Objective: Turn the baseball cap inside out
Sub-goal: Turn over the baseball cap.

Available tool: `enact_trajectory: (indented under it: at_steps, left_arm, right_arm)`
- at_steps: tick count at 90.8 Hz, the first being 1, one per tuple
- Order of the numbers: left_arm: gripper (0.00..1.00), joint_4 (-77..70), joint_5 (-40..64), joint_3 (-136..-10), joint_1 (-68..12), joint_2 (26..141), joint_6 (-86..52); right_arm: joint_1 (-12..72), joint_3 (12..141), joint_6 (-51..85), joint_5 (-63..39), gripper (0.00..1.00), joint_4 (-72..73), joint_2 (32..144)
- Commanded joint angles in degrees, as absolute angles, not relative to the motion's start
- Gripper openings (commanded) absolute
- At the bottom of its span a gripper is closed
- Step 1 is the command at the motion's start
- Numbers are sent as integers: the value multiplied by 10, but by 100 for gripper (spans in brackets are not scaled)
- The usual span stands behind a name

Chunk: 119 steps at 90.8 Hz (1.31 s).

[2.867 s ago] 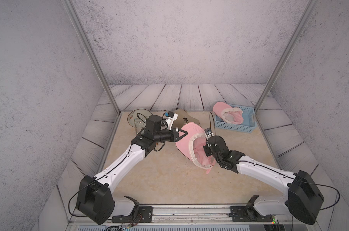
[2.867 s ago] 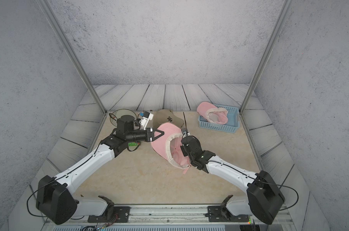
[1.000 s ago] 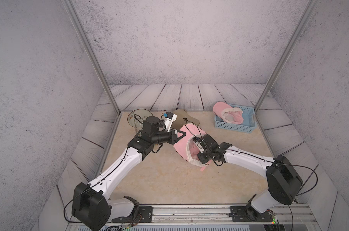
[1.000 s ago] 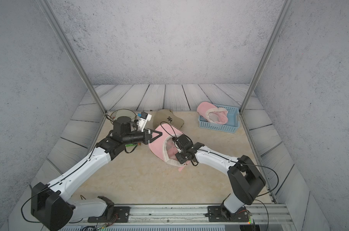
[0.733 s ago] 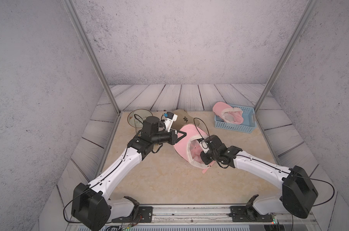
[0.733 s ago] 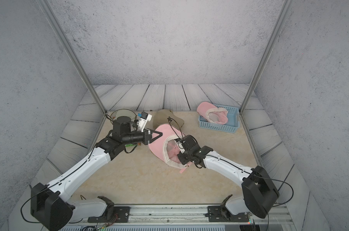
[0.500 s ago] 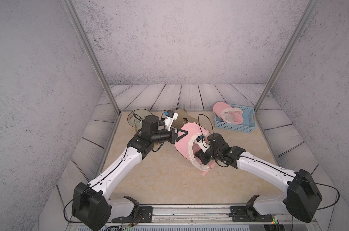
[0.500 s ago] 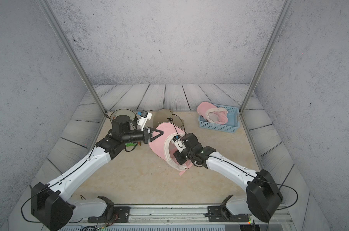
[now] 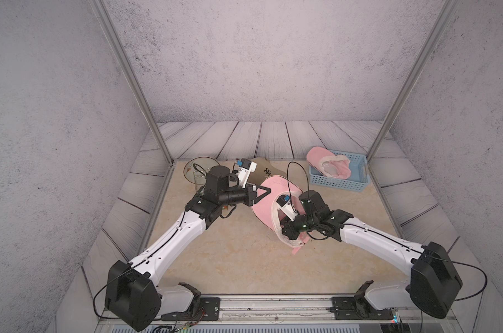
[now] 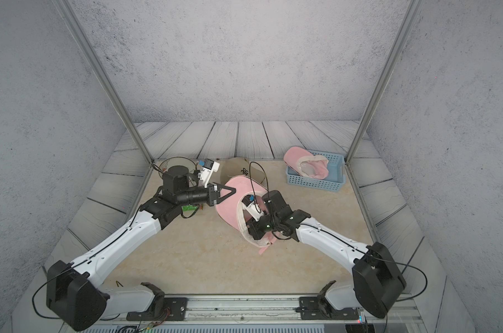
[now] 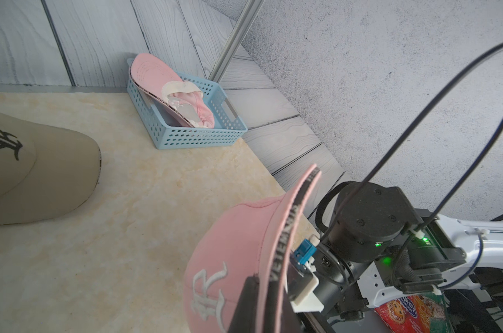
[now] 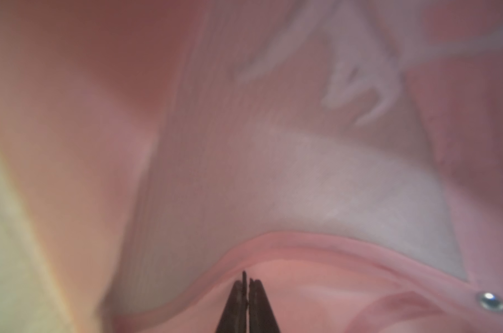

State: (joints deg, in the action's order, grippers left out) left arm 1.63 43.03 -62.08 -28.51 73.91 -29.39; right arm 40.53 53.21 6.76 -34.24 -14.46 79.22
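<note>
The pink baseball cap [image 9: 266,201] [image 10: 230,207] hangs over the middle of the table with its opening turned toward the right arm. My left gripper [image 9: 266,191] [image 10: 230,191] [image 11: 263,288] is shut on the cap's brim, one dark finger [image 11: 246,305] lying on the pink outer side beside the white embroidered letters. My right gripper [image 12: 247,281] is shut and sits inside the crown, its tips against the pink lining [image 12: 302,178]. Nothing shows between its fingers. In both top views the cap's white inner band [image 9: 276,219] hides those fingertips.
A tan cap [image 9: 262,170] [image 11: 28,178] lies at the back behind the pink one. At the back right stands a blue basket [image 9: 357,184] [image 11: 198,135] with another pink cap [image 9: 328,165] in it. A glass bowl [image 9: 197,170] sits at the back left corner.
The right arm has turned its gripper and shifted it to the left and toward the front of the table. The left gripper has kept its hold on the brim.
</note>
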Motion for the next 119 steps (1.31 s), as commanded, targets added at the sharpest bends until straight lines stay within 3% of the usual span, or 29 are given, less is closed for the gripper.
enact_trajectory:
  at_steps: [1, 19, 34, 46, 82, 119]
  left_arm:
    - [0, 4, 417, -622, -288, 728, -298]
    - [0, 6, 403, -619, -288, 720, -298]
    - [0, 29, 403, -620, -287, 719, -277]
    - [0, 41, 409, -618, -287, 726, -268]
    - [0, 83, 383, -605, -292, 737, -260]
    - [0, 50, 274, -612, -293, 740, -418]
  right_arm:
    - [412, 561, 20, -382, 10, -208, 829]
    - [411, 580, 2, -330, 10, -275, 867]
    - [410, 579, 39, -159, 11, -273, 851]
    - [411, 579, 65, -53, 27, -248, 817]
    - [411, 513, 43, -117, 52, -42, 657]
    - [417, 437, -60, -251, 56, 41, 608]
